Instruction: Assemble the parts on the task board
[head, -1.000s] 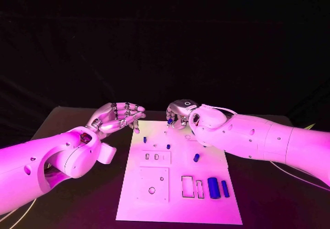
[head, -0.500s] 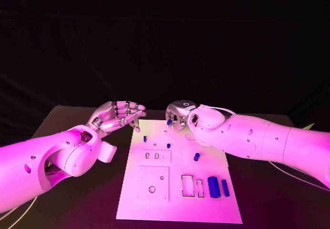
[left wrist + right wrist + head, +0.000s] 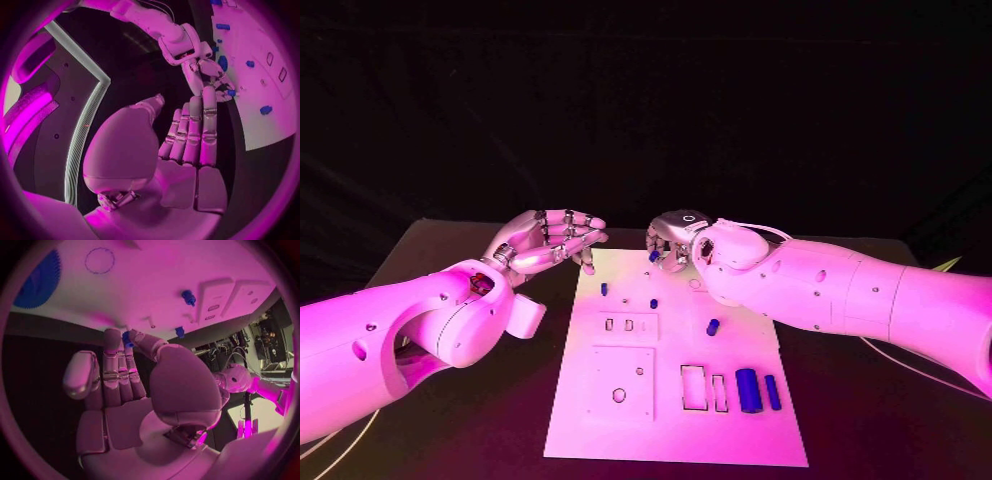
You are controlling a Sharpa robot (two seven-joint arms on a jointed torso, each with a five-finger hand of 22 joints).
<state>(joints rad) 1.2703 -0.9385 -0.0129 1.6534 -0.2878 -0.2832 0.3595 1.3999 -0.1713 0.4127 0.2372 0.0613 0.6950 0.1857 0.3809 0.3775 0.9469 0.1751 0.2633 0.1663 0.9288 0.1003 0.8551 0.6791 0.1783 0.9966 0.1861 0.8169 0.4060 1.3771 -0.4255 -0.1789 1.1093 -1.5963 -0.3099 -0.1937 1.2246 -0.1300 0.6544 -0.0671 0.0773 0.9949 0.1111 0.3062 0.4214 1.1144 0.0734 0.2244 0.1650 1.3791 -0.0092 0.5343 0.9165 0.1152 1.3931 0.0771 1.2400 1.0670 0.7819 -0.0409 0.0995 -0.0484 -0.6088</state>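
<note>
You see the flat white task board [image 3: 678,375] lying lengthwise at the table's [image 3: 430,250] middle. Smooth blue cylindrical parts [image 3: 747,391] lie near its right edge, beside rectangular recesses. At its far edge the metallic right hand [image 3: 674,238] pinches a small blue part [image 3: 127,338]. The left hand [image 3: 554,240], fingers curled together, holds nothing by the far-left corner.

Matte black rectangular table [image 3: 459,400] under magenta light, backed by dark draped curtain [image 3: 646,110] across the rear wall.
</note>
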